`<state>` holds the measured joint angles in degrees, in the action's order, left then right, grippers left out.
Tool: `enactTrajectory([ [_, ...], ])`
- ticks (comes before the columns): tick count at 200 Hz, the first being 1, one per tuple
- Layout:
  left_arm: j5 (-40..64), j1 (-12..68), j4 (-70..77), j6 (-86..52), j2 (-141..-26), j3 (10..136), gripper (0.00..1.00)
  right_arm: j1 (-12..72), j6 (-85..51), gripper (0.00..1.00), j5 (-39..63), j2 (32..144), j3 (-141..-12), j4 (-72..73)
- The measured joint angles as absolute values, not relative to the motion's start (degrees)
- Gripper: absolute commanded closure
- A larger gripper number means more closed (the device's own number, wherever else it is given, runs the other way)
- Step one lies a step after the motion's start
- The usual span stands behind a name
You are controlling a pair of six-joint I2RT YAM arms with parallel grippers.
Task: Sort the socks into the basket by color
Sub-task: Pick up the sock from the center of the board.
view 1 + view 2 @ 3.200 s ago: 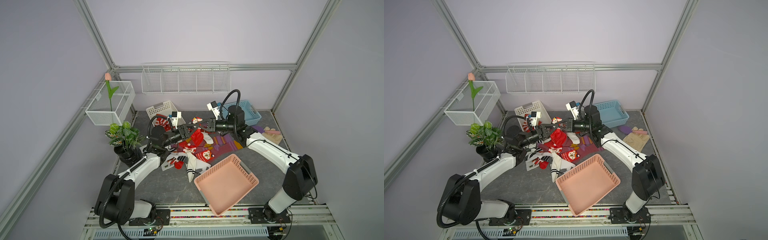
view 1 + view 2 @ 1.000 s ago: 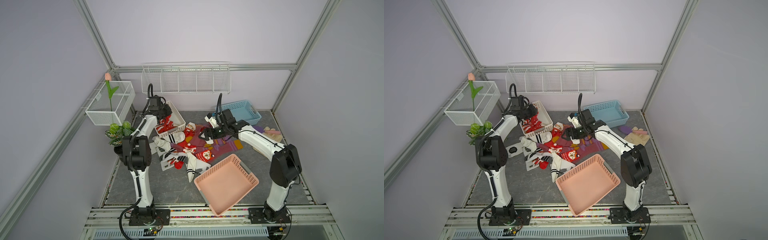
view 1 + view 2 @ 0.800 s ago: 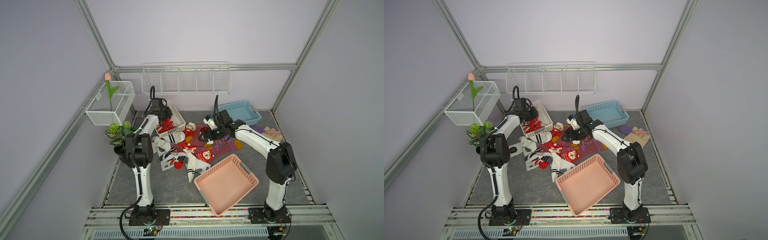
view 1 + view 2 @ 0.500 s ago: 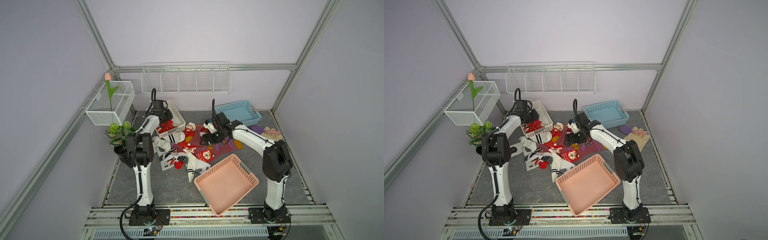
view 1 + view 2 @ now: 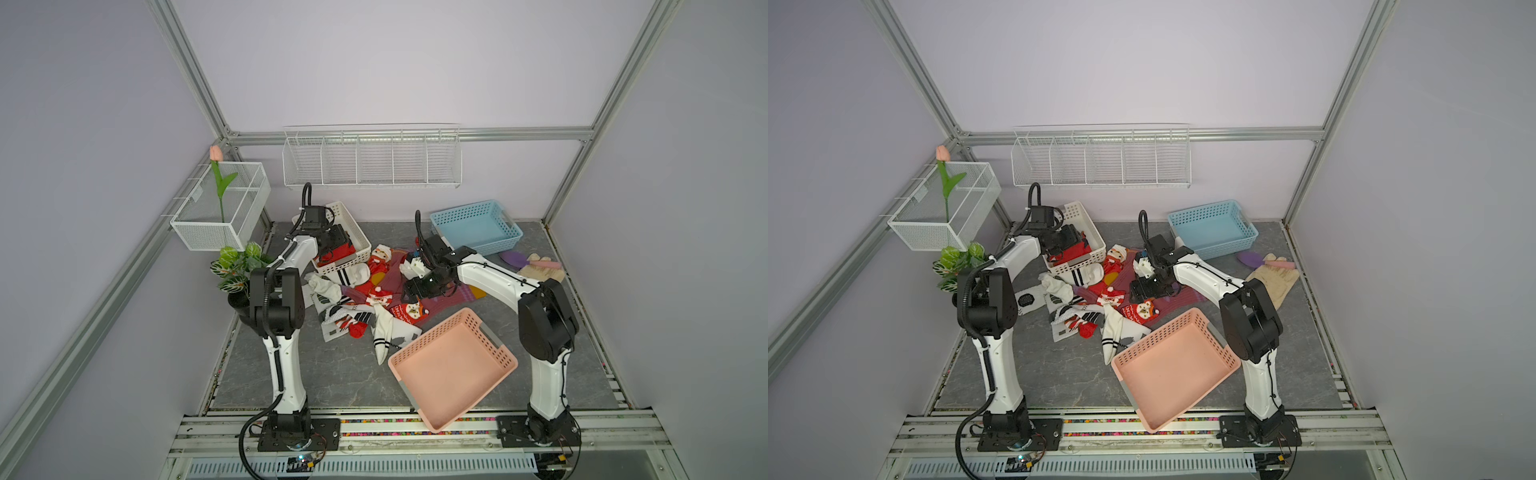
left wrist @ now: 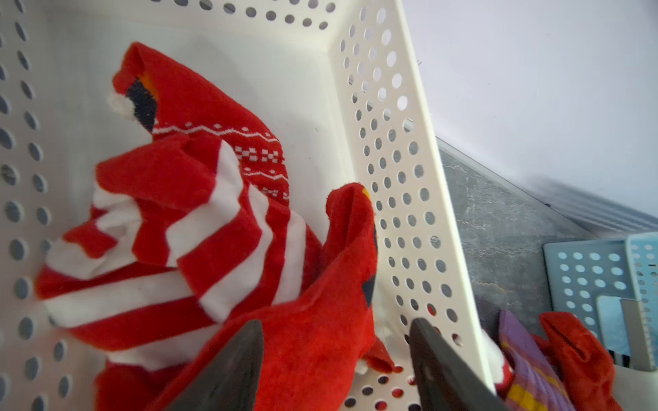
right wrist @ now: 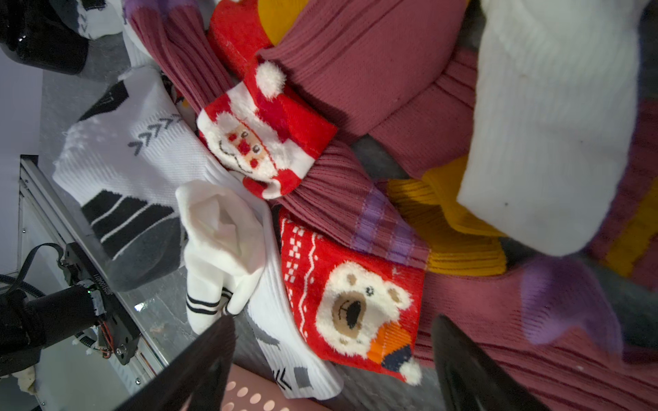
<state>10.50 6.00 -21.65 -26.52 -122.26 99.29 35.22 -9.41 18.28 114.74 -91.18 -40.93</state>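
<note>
left wrist view: left claw (image 6: 334,322) spread, red sock (image 6: 302,356) down in white basket (image 6: 391,142); lift clear without snagging. right claw (image 7: 334,318) hangs spread, three o'clock of pile (image 5: 365,299).

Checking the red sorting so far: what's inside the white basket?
Inside the white basket: a red-and-white striped sock, a white-patterned red sock, and a plain red sock between the left gripper's parted fingers. Anything beneath them is covered.
</note>
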Motion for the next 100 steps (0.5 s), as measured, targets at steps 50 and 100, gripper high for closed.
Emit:
enactTrajectory([
  [50, 10.50, 6.00, -20.51, -26.68, -113.45, 95.98, 0.38, 36.80, -9.37, 0.11, 17.63, 115.39, -90.35, -41.12],
  [100, 10.81, 6.00, -19.38, -26.74, -109.45, 92.38, 0.38, 37.98, -9.30, 0.07, 17.12, 116.66, -90.30, -41.21],
])
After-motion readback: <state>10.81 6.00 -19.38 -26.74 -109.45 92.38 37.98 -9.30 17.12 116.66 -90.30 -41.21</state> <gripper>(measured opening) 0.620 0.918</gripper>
